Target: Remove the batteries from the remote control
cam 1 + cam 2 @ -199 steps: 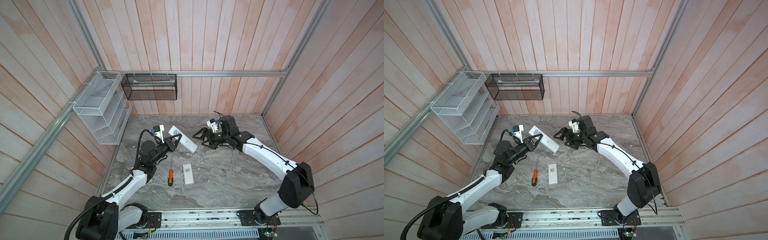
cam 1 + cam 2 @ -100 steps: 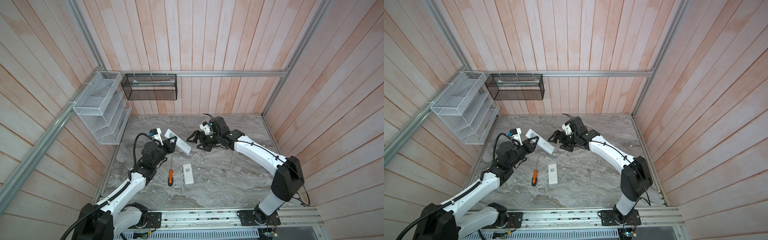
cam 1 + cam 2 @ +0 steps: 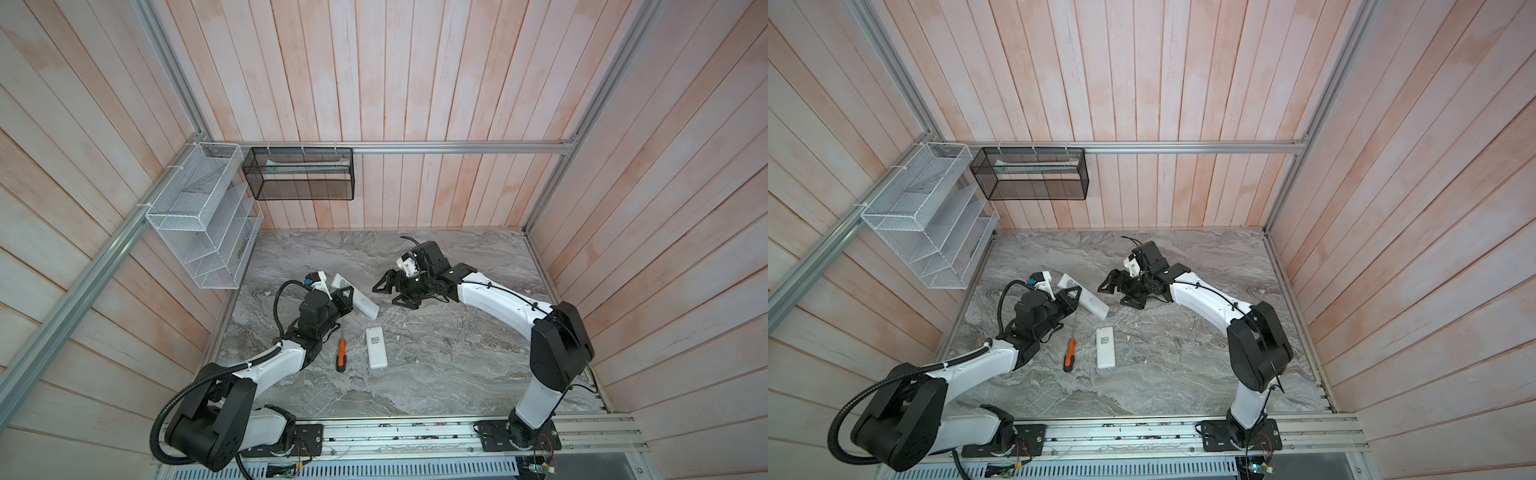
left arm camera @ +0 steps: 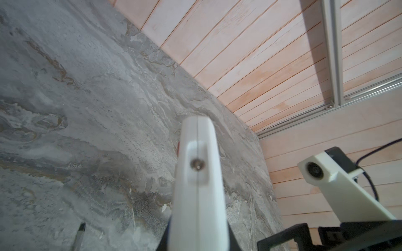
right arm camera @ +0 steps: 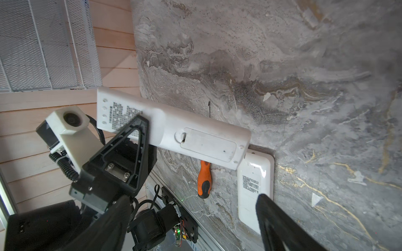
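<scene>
Left gripper [image 3: 347, 297] clamps the long white plastic remote control [image 3: 366, 306] by its printed-label half, over the grey marble table [image 3: 457, 353]. Long axis runs diag., back-left to front-right; closed battery lid [image 5: 208, 145] faces twd the right gripper [image 3: 389, 293], jaws spread wide, empty, near remote's free end.

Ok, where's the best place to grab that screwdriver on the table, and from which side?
Grip the thick orange handle from straight above, closing across its width. The screwdriver lies flat on the table, so nothing fits under it, and its thin shaft gives little to pinch.
</scene>
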Motion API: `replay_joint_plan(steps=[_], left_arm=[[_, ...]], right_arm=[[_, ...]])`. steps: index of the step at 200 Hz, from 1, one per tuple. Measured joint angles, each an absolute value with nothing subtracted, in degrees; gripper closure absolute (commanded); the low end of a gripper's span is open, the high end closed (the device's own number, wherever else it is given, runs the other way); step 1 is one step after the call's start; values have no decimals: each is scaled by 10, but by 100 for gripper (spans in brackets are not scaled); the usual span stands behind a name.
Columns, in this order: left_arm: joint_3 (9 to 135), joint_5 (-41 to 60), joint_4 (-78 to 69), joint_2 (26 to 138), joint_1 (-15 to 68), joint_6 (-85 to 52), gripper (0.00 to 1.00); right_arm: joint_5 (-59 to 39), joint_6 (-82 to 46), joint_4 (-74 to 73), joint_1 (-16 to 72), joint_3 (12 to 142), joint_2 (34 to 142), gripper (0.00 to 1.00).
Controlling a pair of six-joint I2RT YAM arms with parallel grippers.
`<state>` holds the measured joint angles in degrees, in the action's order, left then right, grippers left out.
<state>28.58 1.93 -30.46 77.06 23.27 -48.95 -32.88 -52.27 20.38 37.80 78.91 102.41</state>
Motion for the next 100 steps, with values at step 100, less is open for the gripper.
replay_joint_plan(steps=[100], left_arm=[[249, 16, -460, 868, 236, -494, 100]], right_arm=[[-376, -512, 192, 365, 805, 1136, 15]])
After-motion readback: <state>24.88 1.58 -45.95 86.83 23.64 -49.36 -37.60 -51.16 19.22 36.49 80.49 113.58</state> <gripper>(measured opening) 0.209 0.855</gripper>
